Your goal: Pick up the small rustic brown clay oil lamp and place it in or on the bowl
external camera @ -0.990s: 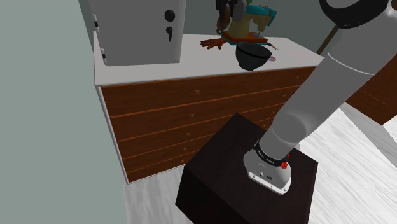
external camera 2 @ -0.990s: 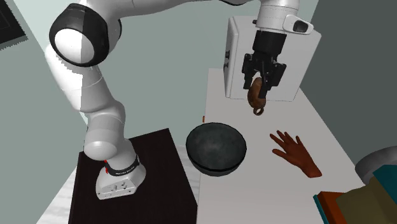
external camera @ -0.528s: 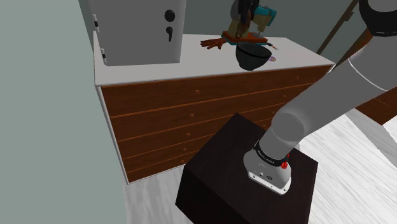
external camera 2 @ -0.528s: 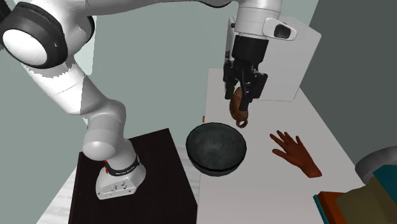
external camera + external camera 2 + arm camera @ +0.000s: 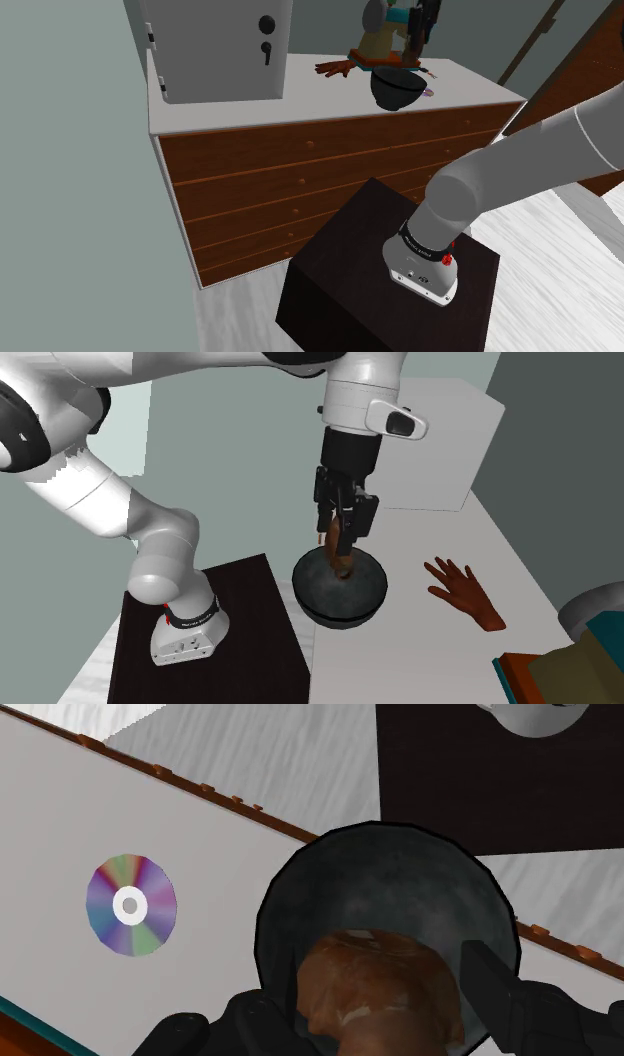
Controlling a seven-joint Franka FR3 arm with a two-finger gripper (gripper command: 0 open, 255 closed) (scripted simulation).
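Observation:
The brown clay oil lamp (image 5: 341, 563) hangs just over the dark grey bowl (image 5: 312, 595), reaching down to about its rim. My gripper (image 5: 339, 544) is shut on the lamp and points down over the bowl's middle. In the wrist view the lamp (image 5: 372, 976) sits clasped between the two black fingers (image 5: 497, 987), with the bowl (image 5: 390, 869) directly beneath it. In the shoulder view the gripper (image 5: 427, 20) stands above the bowl (image 5: 393, 88) at the far end of the white countertop.
A brown hand model (image 5: 464, 594) lies on the counter beside the bowl. A white safe (image 5: 440, 452) stands at the counter's far end. A rainbow disc (image 5: 130, 904) lies on the top. Teal and orange objects (image 5: 560, 667) fill one corner. The black stand (image 5: 210, 642) sits in front of the wooden drawers (image 5: 300, 180).
The gripper has carried the lamp from in front of the safe, sideways and downward, until it hangs over the bowl. The arm's upper links swung with it. Bowl and hand model stayed put.

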